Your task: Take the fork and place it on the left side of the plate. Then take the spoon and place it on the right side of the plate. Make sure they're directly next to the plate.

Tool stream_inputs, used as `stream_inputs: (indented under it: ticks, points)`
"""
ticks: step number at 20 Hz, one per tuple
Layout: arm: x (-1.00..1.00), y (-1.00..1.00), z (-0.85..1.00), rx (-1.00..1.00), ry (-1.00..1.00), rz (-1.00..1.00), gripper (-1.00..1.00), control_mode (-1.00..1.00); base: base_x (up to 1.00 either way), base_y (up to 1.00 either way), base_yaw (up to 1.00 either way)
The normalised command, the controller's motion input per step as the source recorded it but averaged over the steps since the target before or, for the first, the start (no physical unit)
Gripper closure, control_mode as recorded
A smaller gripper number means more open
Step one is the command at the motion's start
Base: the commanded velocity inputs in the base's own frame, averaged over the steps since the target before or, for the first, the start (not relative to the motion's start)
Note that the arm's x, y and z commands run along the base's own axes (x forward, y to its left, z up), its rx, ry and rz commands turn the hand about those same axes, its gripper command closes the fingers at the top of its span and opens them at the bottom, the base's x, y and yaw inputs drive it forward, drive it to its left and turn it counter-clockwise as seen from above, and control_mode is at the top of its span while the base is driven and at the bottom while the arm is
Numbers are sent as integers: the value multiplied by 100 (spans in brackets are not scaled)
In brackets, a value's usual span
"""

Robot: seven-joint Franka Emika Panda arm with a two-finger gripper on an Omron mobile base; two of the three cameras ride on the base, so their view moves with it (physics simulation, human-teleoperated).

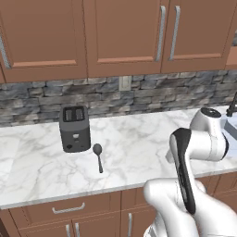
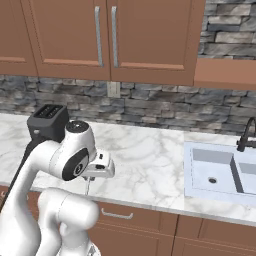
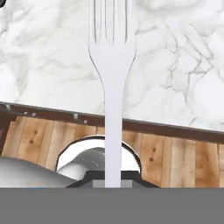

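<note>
Fork [image 3: 112, 78]: pale silver-white, plain. Spoon [image 1: 98, 155]: dark grey. Toaster [image 1: 74, 128]: dark grey body, black slots. Surface [image 1: 134, 139]: white marble with grey veining. Backsplash [image 1: 152, 95]: grey stone in mixed light and dark blocks. Cabinets [image 1: 122, 32]: reddish-brown wood with silver handles. Sink [image 2: 220, 172]: pale blue-white; faucet [image 2: 246, 136]: black. Floor [image 3: 175, 162]: light wood planks with dark knots.
</note>
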Motion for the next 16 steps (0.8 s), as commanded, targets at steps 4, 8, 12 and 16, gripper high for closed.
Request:
stream_inputs:
  ticks: [4, 8, 12, 16]
  points:
    - [-67, 10, 54, 1, 1, 0, 100, -100, 0, 0, 0]
    - [-22, 5, -1, 0, 1, 0, 100, 100, -9, 4, 0]
    - [0, 0, 0, 0, 0, 0, 100, 100, -86, 10, 0]
    - [0, 0, 0, 0, 0, 0, 100, 100, -100, 9, -1]
